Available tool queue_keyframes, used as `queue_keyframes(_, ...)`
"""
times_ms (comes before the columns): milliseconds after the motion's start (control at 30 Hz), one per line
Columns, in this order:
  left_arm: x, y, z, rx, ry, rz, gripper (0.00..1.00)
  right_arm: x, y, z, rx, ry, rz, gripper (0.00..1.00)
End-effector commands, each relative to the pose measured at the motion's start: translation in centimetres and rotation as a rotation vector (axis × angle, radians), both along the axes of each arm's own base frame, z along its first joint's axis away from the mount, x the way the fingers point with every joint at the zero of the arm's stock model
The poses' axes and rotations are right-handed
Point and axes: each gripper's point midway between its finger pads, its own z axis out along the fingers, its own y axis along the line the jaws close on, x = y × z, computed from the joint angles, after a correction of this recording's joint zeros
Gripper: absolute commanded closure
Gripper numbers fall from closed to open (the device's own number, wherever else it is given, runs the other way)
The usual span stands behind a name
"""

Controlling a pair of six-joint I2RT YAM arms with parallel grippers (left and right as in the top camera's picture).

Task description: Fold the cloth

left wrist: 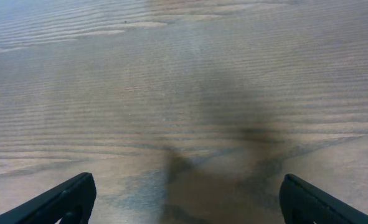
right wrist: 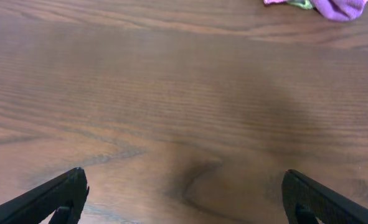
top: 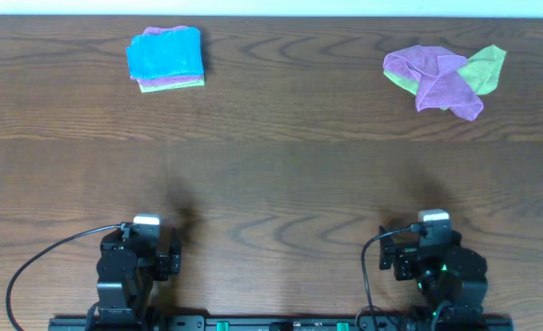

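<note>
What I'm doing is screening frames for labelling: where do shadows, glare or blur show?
Left wrist: dark soft shadow on the table, pale glare at the far edge. Right wrist: a fainter shadow mid-frame. Overhead: evenly lit, the cloth sharp.

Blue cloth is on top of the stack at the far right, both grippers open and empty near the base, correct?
No: the overhead view shows the blue cloth topping the stack at the far left; the far right holds a crumpled purple and green pile. Both the left gripper and right gripper are open and empty.
</note>
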Motion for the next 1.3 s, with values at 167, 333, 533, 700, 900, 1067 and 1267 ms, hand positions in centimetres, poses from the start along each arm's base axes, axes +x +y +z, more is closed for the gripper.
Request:
queue_keyframes(167, -0.1, 0.06, -0.48, -0.005, 0.009, 0.009, 0.05, -0.07, -0.49, -1.6, -0.033, 0.005, -0.008, 0.01)
queue_keyframes(333, -0.1, 0.06, -0.48, -0.005, 0.009, 0.009, 0.05, -0.03, -0.49, -1.53, -0.032, -0.005, -0.009, 0.01)
queue_keyframes(533, -0.1, 0.06, -0.48, -0.005, 0.009, 0.009, 0.05, 0.0, -0.46, -1.37, -0.032, -0.015, -0.007, 0.01)
queue_keyframes(700, -0.1, 0.06, -0.48, -0.005, 0.009, 0.009, 0.05, 0.01, -0.45, -1.36, -0.033, -0.015, -0.007, 0.01)
queue_keyframes(900, -0.1, 0.06, -0.48, -0.005, 0.009, 0.009, 0.05, 0.01, -0.45, -1.36, -0.033, -0.015, -0.007, 0.01)
queue_keyframes(1067, -0.1, 0.06, -0.48, -0.005, 0.009, 0.009, 0.05, 0.01, -0.45, -1.36, -0.033, -0.015, -0.007, 0.01)
queue_keyframes(1267, -0.1, 0.06, -0.48, -0.004, 0.009, 0.008, 0.05, 0.01, -0.45, -1.36, -0.033, -0.015, -0.007, 0.01)
